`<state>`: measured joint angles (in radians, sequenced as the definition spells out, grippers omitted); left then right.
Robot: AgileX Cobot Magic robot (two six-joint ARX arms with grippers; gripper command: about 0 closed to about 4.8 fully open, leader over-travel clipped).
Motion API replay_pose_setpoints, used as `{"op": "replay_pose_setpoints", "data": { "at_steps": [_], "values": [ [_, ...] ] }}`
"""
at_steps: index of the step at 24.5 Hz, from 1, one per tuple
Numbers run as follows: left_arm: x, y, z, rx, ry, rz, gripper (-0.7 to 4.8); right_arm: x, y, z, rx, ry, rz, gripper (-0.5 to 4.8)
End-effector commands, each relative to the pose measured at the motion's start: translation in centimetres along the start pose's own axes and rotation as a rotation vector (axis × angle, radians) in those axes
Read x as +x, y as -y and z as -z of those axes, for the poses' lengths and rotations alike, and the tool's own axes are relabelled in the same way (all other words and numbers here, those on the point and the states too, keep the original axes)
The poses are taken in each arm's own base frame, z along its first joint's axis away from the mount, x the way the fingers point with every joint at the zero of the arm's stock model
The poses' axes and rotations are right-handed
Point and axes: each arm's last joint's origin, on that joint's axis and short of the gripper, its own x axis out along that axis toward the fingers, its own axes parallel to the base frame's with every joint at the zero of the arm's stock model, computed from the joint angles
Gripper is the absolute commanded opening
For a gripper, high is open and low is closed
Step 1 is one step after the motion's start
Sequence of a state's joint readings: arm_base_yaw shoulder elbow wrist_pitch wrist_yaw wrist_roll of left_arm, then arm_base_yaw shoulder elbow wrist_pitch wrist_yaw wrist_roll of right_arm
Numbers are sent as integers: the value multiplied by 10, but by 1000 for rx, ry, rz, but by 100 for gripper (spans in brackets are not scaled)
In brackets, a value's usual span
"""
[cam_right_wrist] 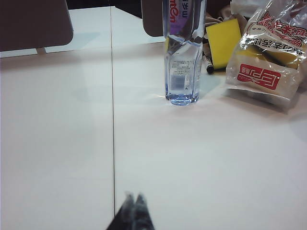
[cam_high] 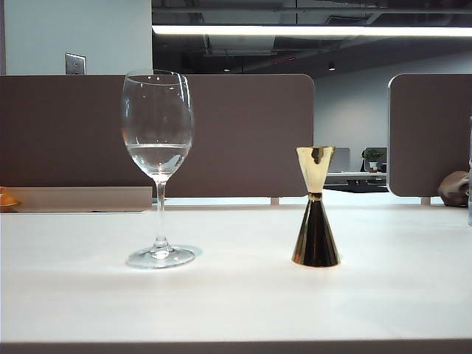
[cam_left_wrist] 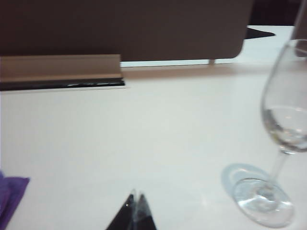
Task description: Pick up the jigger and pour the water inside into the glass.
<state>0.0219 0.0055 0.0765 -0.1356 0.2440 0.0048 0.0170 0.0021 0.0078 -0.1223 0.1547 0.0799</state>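
A wine glass (cam_high: pixel 158 166) and a gold jigger (cam_high: pixel 316 208) are standing upright and well apart on a white table (cam_high: pixel 236 302), the glass at about nine o'clock from the jigger in the exterior view. Water (cam_high: pixel 158 156) is sitting in the lower part of the glass bowl; whether any is left in the jigger's upper cup cannot be told from here. With the jigger resting on its wider cone and nothing gripping it, the pour is looking, by this evidence, either finished or not yet begun, most likely finished.

Neither arm is showing in the exterior view. The left pincer (cam_left_wrist: pixel 135 197) is held well above bare table with its tips pressed together and holding nothing, the glass (cam_left_wrist: pixel 280 139) standing off to one side of it, near but untouched. The right pincer (cam_right_wrist: pixel 133 197) is likewise closed tight and empty, parked away from the task's things and facing a water bottle (cam_right_wrist: pixel 183 50), a yellow sponge (cam_right_wrist: pixel 223 40) and a snack bag (cam_right_wrist: pixel 266 52), apparently set aside there to keep the working area free.
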Motion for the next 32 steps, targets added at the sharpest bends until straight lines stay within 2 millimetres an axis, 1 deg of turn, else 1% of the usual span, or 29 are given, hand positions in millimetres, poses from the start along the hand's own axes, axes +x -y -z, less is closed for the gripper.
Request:
{"op": "replay_pose_setpoints", "data": {
  "at_steps": [1,4,5,7,10,13,19,32],
  "values": [
    [2,-3,5,-20,5,-89,-5,1,0,1,3,7,1,0],
    [4,-6,13,-37,-17,-175,-5,1,0,1,3,7,1,0],
    [5,-8,19,-60,-28,-240,-5,1,0,1,3,7,1,0],
    [4,-10,23,-74,-55,-312,-5,1,0,1,3,7,1,0],
    [4,-11,23,-70,-61,-358,-5,1,0,1,3,7,1,0],
    [3,-11,28,-78,-105,-336,-5,1,0,1,3,7,1,0],
    [4,-10,28,-88,-110,-236,-5,1,0,1,3,7,1,0],
    [4,-10,28,-85,-109,-235,-5,1,0,1,3,7,1,0]
  ]
}}
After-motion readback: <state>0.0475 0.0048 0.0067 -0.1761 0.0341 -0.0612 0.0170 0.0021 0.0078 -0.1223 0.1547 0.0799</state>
